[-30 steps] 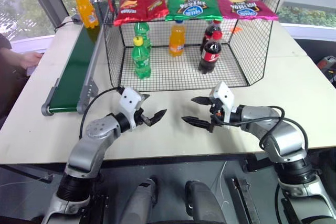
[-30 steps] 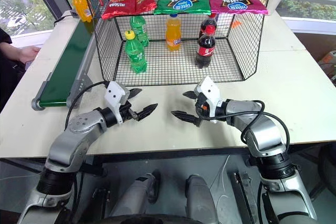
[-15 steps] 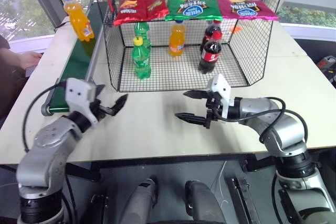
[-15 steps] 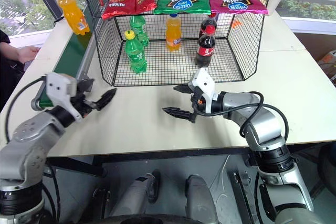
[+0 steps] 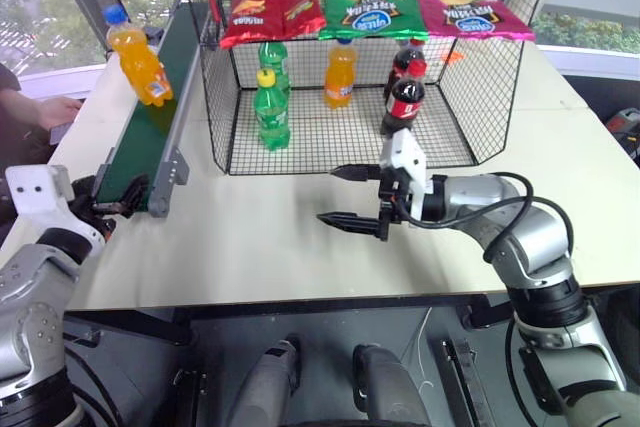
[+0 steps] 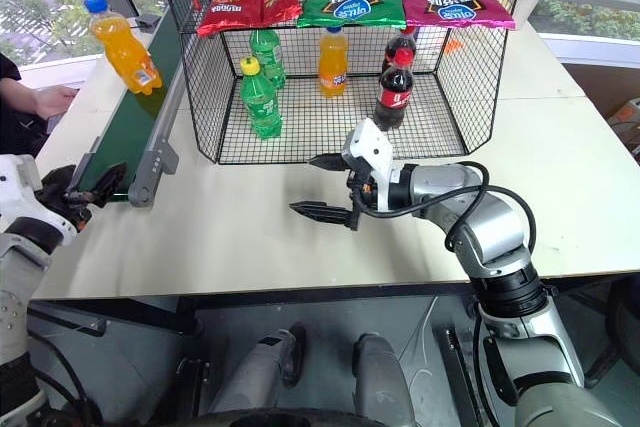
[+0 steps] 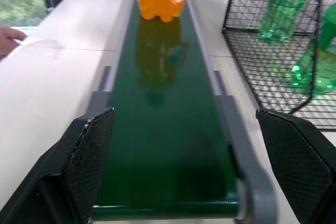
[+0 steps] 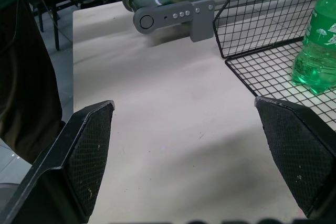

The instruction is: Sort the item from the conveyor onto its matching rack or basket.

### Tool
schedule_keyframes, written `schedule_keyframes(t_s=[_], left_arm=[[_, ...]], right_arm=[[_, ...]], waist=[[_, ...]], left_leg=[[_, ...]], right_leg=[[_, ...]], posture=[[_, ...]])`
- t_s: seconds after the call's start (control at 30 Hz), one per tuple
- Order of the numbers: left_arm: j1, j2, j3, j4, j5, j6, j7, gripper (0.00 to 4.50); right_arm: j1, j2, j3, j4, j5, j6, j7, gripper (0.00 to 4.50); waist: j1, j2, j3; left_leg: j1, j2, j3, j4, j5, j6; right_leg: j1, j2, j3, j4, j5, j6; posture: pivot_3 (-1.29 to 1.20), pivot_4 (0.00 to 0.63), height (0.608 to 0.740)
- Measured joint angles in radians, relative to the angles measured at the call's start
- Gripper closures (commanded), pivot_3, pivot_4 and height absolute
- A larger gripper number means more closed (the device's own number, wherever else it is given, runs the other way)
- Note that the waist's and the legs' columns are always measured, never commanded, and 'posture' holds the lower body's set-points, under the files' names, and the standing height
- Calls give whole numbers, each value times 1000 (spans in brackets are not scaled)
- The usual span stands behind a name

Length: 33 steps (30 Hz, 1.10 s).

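Left wrist view, left pincer (image 7: pixel 184 171) wide open, empty, facing conveyor (image 7: pixel 163 145), right pincer (image 5: pixel 345 195) open, empty

Conveyor (image 8: pixel 173 11) end, cage (image 8: pixel 273 51) corner, two green bottles (image 8: pixel 317 45) inside.

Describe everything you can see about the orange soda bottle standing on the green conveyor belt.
The small clear plastic bottle of orange soda has a blue screw cap and an orange label with a white and blue patch. It looks full and sealed. It stands upright on its base, on the far part of the long dark green conveyor belt with grey side rails, which mirrors it. Only the belt touches it. The open left pincer waits at the belt's near roller end, well apart from it.
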Motion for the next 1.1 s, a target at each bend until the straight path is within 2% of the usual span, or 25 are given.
schedule_keyframes(t_s=[0.27,0.57,1.03,1.07,1.1], left_arm=[[5,-5,-13,62,26,-93,3,0],[-30,-1,-73,99,78,-138,29,0],[-55,-1,-85,124,104,-170,51,0],[-55,-1,-86,125,105,-172,51,415],[-55,-1,-89,126,105,-178,49,589]], right_arm=[[5,-1,0,0,-2,-3,-4,64],[10,-3,0,0,-4,-3,-9,64],[16,-8,0,0,-4,-3,-13,64],[16,-8,0,0,-4,-3,-14,0],[16,-8,0,0,-4,-3,-15,0]], waist=[[0,0,0],[0,0,0],[0,0,0],[0,0,0],[0,0,0]], left_leg=[[0,0,0,0,0,0],[-1,0,0,-1,0,0],[0,0,0,-1,0,0],[0,0,0,-1,0,0],[0,0,0,-1,0,0]], right_leg=[[0,0,0,0,0,0],[0,0,0,-1,0,0],[-1,0,0,-1,0,0],[-1,0,0,-1,0,0],[-1,0,0,-1,0,0]], posture=[[0,150,738],[0,150,738],[0,150,738],[0,150,738],[0,150,738]])
